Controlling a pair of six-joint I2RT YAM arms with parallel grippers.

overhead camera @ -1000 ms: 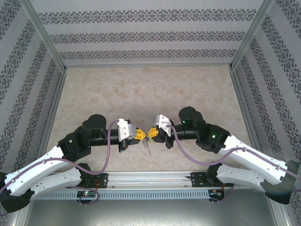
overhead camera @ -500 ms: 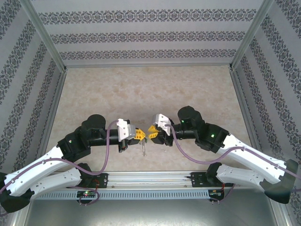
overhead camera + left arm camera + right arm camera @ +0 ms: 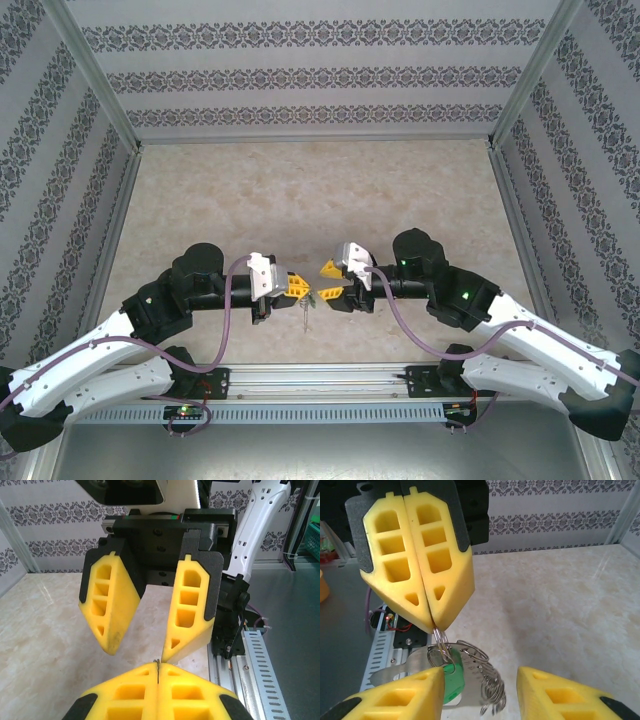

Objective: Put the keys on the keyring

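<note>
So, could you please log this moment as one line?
left end effector: shut on keyring | right end effector: open, empty | key: hanging beside keyring

far: table [image 3: 320, 190] bare, room to pass | near middle: left gripper [image 3: 300, 288] and right gripper [image 3: 328, 281] nearly meet, keyring [image 3: 305, 312] dangling by the gap | sides: walls [image 3: 60, 200] hem in

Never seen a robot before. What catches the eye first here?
Two arms meet nose to nose at the table's near edge. The left arm's yellow jaws are shut on the keyring, green key and fine chain dangling beneath; the right arm's jaws stand open opposite.
</note>
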